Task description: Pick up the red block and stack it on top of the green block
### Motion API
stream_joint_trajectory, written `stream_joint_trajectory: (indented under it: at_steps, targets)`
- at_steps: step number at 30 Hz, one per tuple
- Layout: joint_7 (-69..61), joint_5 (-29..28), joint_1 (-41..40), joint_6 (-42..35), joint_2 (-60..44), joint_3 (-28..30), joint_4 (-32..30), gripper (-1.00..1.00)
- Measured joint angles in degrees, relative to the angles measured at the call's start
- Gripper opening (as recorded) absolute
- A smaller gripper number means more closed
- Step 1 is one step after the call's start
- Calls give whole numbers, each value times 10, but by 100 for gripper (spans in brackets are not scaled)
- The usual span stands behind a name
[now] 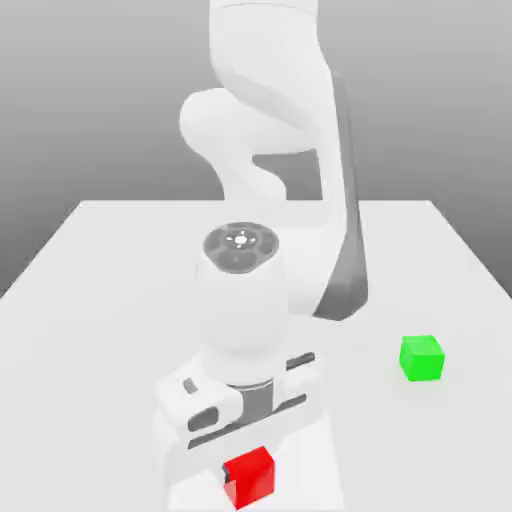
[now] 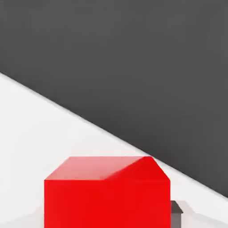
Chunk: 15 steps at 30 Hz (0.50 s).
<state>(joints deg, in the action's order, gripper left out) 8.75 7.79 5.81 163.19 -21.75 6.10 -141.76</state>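
Around the green block (image 1: 421, 357) the white table (image 1: 100, 260) is bare on every side, so there is free passage from above and from the sides. The nearest obstacle is the arm (image 1: 300, 200), standing to the exterior view's left of the green block (its dark elbow part is closest). The red block (image 1: 249, 475) lies well apart from the green block, further left and nearer the camera.

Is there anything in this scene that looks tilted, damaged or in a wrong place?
Nothing stands out. The red block sits flat on the white table under the gripper, which is shut on it. The green block rests upright and apart, toward the exterior view's right. Both cubes look intact.
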Motion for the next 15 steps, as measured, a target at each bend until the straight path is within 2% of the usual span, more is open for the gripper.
stream_joint_trajectory:
  at_steps: [6, 10, 15]
  targets:
    - [28, -36, 15, -79, 96, 19, -17, -100]
    - [72, -41, 78, -92, 160, -36, -69, -100]
    - [128, -37, 221, -98, 238, -96, -142, -100]
